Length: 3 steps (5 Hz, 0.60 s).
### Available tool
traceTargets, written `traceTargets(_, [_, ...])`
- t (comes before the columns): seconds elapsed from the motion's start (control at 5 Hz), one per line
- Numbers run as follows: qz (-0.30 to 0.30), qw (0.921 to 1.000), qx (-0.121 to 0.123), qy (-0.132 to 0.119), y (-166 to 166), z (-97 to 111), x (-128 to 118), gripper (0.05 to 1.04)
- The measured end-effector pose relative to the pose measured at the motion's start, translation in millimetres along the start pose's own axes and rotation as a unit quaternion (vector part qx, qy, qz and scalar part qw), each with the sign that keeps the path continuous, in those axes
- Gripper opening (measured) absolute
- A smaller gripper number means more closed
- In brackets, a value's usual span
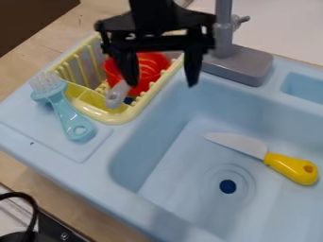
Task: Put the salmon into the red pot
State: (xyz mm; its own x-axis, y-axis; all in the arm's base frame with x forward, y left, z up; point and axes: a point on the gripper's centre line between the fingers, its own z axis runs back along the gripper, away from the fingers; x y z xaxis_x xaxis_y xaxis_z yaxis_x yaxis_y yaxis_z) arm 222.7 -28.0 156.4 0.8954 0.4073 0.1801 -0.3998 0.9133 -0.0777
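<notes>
the red pot (146, 68) sits in a yellow drying rack (110, 116) near the far left corner of the light blue sink unit (135, 215), as the black pincer (162, 85) hangs above, its two fingers (191, 68) well apart. one finger crosses the view of the pot, and the other hangs over the rack's basin side; the rack's ribbed walls surround the pot. beside the rack, toward the unit's left edge, lies a pale blue brush (65, 113), its bristles toward the far side and its ringed handle end toward the near edge. a gray faucet (243, 64) stands at the far edge, near the rack, with a small recess (306, 87) to its right. in the basin, a toy knife (290, 168) with a yellow handle lies just beyond the dark drain (227, 186). the unit rests on a wooden worktop (79, 203), with a black cable (30, 212) curving at lower left.

the pot's gray handle (118, 94) points to the rack's near corner, setting its long axis on a slant from far right to near left; how far the pot tips cannot be told. a pale round mark on a black edge (54, 229) at lower left is too small to make out.
</notes>
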Motion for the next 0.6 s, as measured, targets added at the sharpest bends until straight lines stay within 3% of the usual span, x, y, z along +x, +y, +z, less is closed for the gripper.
traceTargets(0.2, [-0.049,0.9985,-0.024,-0.003,-23.4,-0.1,-9.5,1.000])
traceTargets(0.4, [-0.095,0.9950,-0.025,-0.014,-56.2,-8.6,-14.5,1.000])
traceTargets(0.6, [-0.127,0.9906,-0.047,-0.020,-80.7,-13.3,-13.6,1.000])
